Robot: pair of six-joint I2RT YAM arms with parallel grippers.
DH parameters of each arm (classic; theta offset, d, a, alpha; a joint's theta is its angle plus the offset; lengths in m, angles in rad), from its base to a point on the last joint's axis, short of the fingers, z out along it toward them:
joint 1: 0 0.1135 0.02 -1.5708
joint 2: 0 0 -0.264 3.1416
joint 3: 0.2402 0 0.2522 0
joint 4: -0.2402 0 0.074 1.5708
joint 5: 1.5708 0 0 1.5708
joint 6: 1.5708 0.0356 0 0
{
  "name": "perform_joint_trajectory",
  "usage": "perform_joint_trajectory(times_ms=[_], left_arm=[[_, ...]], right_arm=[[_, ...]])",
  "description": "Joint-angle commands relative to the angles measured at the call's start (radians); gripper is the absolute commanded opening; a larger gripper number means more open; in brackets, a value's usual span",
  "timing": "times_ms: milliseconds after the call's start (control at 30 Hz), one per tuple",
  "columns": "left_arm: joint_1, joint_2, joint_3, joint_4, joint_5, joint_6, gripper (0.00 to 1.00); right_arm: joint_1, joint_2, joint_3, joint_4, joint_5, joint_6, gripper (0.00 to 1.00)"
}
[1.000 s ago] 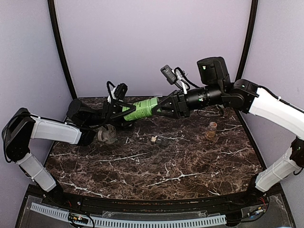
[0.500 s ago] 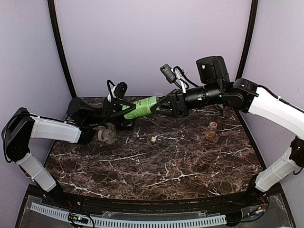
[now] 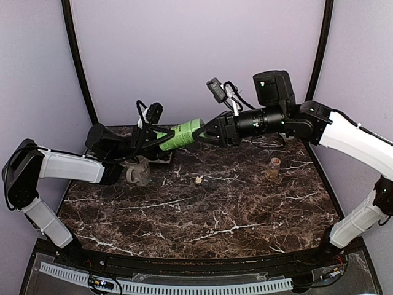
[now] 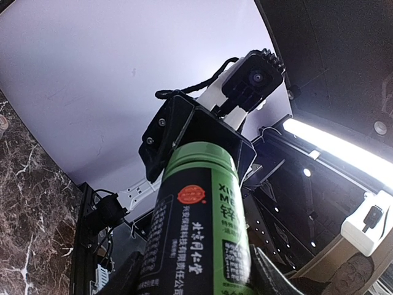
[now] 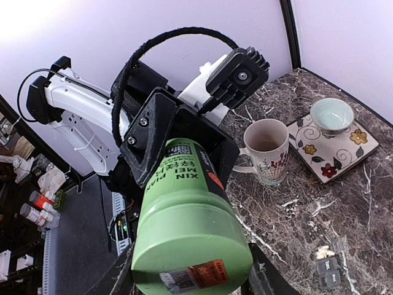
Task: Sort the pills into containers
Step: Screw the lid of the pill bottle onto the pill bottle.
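One green plastic bottle (image 3: pixel 179 136) is clamped at both ends, left gripper (image 3: pixel 161 141) on its left, right gripper (image 3: pixel 203 131) on its right, long axis nearly level above the dark marble table (image 3: pixel 215 227), where the tiny tan pills (image 5: pixel 321 251) and dark grey compartment strip (image 5: pixel 327 270) lie forward of the right gripper.

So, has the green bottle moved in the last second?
Yes. The bottle has lifted slightly, up and away from the table; the jar on it stayed put.
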Motion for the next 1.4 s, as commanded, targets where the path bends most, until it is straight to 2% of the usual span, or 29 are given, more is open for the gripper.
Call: perform_joint_trajectory(times_ms=[0, 200, 400, 733, 1033, 1167, 1367], left_arm=[[-0.038, -0.050, 0.075, -0.062, 0.039, 0.103, 0.00], [-0.037, -0.090, 0.121, -0.276, 0.074, 0.259, 0.00], [-0.036, -0.126, 0.151, -0.432, 0.061, 0.413, 0.00], [-0.037, -0.197, 0.143, -0.547, -0.019, 0.580, 0.00], [-0.038, -0.268, 0.169, -0.776, -0.099, 0.816, 0.00], [-0.042, -0.298, 0.181, -0.884, -0.139, 0.932, 0.00], [-0.043, -0.353, 0.140, -0.899, -0.225, 1.005, 0.00]], right_arm=[[0.037, 0.077, 0.038, 0.033, -0.048, 0.062, 0.23], [0.038, 0.119, 0.092, -0.046, -0.067, 0.126, 0.20], [0.035, 0.134, 0.077, -0.007, -0.095, 0.253, 0.18], [0.008, 0.177, 0.065, 0.061, -0.166, 0.506, 0.13], [-0.015, 0.198, 0.069, 0.097, -0.192, 0.672, 0.12], [-0.030, 0.192, 0.039, 0.145, -0.208, 0.777, 0.08], [-0.037, 0.195, 0.006, 0.207, -0.219, 0.875, 0.07]])
